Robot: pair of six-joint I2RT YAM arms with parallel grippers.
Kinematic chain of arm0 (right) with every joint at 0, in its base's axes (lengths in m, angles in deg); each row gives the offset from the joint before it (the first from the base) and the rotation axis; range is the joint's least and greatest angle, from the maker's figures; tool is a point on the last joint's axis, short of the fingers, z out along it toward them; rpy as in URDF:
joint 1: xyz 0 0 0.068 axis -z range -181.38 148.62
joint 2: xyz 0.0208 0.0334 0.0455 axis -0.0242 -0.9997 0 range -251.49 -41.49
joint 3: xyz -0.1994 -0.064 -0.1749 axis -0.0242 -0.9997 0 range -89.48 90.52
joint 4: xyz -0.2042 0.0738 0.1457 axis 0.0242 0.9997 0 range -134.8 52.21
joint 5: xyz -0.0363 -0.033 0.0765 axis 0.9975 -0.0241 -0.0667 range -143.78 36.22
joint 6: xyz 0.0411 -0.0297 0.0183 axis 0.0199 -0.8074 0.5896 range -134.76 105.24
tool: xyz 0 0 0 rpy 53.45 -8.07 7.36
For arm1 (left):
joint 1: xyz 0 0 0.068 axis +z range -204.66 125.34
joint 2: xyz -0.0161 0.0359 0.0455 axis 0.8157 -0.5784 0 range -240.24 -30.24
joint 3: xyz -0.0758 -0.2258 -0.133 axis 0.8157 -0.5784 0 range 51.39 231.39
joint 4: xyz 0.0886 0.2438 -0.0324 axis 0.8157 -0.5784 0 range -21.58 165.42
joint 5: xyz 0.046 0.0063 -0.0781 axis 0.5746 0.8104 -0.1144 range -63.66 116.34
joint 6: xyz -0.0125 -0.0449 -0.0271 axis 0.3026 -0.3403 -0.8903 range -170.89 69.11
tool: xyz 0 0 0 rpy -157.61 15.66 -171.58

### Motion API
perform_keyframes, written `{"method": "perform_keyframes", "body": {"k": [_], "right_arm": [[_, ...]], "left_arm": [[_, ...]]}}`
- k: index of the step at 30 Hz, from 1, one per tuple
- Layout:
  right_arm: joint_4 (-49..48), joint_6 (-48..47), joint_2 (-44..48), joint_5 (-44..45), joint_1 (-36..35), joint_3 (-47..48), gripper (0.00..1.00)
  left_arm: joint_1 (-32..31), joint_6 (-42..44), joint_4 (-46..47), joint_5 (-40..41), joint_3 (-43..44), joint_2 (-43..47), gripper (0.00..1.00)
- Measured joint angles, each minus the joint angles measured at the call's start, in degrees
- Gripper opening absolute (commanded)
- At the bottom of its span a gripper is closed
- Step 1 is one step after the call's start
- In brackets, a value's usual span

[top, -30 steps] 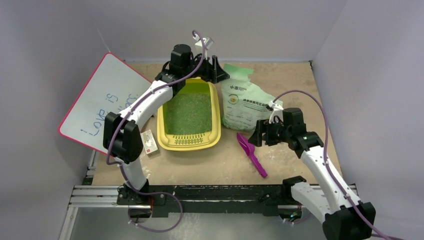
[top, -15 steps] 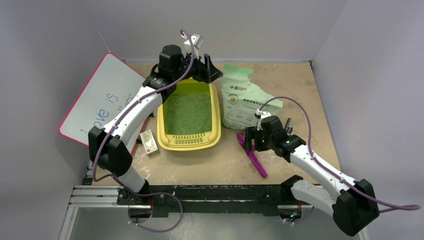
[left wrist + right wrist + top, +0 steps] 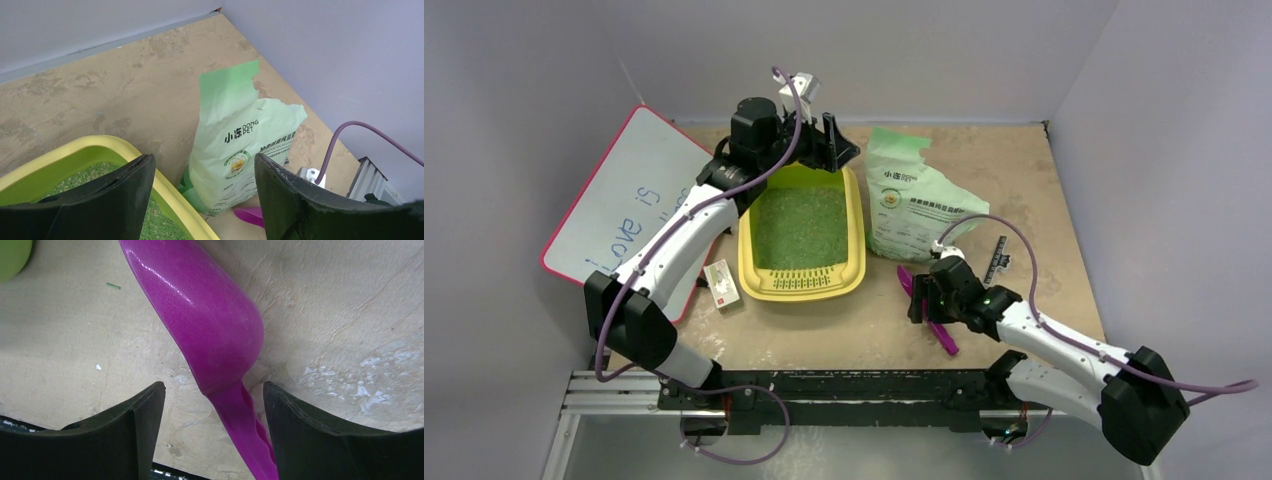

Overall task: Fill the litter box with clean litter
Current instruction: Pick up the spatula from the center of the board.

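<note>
The litter box point(image 3: 860, 245) is set flat on the table point(image 3: 1034, 180) between the two arms, its grate strip toward the bases. Clean litter point(image 3: 802, 228) is seen spread across its floor, so the filling is judged well advanced. The bag point(image 3: 914, 205) is left just beside the box's right rim, within reach of either arm. The left gripper point(image 3: 205, 165) is held above the box's far end, jaws apart with nothing between them and turned toward the bag, probably to be ready for it. The right gripper point(image 3: 214, 390) is lowered over the purple scoop point(image 3: 210, 335). Its jaws are parted on either side of the neck where bowl meets handle, not closed on it. A grasp there is judged likely, the narrow neck offering a firm hold.
</note>
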Motion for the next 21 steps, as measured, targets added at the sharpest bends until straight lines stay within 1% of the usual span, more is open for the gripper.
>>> {"method": "perform_keyframes", "body": {"k": [3, 7, 10, 12, 16, 17, 21], "right_arm": [[-0.3, 1.3, -0.2, 0.5, -1.0, -0.5, 0.64], [-1.2, 3.1, -2.5, 1.2, -3.0, -0.6, 0.58], [-0.3, 6.1, -4.7, 5.0, -6.3, -0.2, 0.54], [1.3, 8.1, -6.3, 8.2, -8.9, 0.9, 0.49], [3.3, 9.7, -11.0, 12.7, -12.6, 3.8, 0.25], [3.5, 9.9, -12.2, 13.3, -13.4, 4.5, 0.23], [5.4, 10.3, -16.0, 15.1, -16.0, 7.8, 0.20]], "left_arm": [[0.0, 0.0, 0.0, 0.2, 0.0, 0.1, 0.72], [0.0, 0.0, 0.0, 0.4, 0.0, 0.2, 0.72], [0.0, 0.0, -0.1, 0.4, 0.0, 0.3, 0.72], [0.0, 0.0, 0.0, 0.5, 0.0, 0.4, 0.72], [0.0, 0.0, 0.0, 0.7, 0.0, 0.6, 0.72], [0.0, 0.0, -0.1, 0.7, 0.0, 0.6, 0.72], [0.0, 0.1, -0.2, 1.0, 0.0, 0.7, 0.72]]}}
